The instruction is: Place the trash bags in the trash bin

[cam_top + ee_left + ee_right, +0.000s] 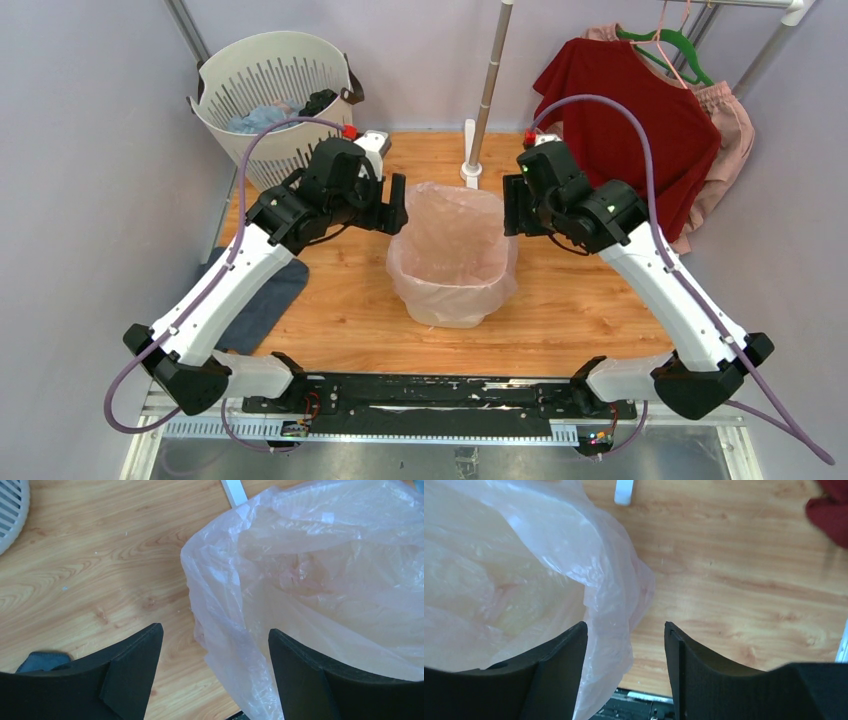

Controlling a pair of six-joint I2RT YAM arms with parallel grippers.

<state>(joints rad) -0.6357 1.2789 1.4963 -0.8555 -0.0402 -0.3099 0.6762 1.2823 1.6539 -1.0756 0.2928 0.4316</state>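
The pale-pink translucent trash bag point(452, 235) stands open in the middle of the table, draped over and around the cream trash bin point(450, 305), which shows only dimly through the plastic. My left gripper point(398, 215) is open at the bag's left rim. In the left wrist view the bag's point(310, 570) crinkled edge hangs between the spread jaws of that gripper point(215, 635). My right gripper point(510, 210) is open at the right rim. In the right wrist view the bag's point(524, 565) edge lies by the left finger point(559, 665) of that gripper point(625, 627).
A white slotted basket point(270, 85) with cloth in it stands at the back left. A white pole stand point(487, 90) is behind the bin. A red shirt point(625, 120) and a pink garment point(735, 130) hang at the back right. A blue-grey cloth point(265, 300) lies at the table's left edge.
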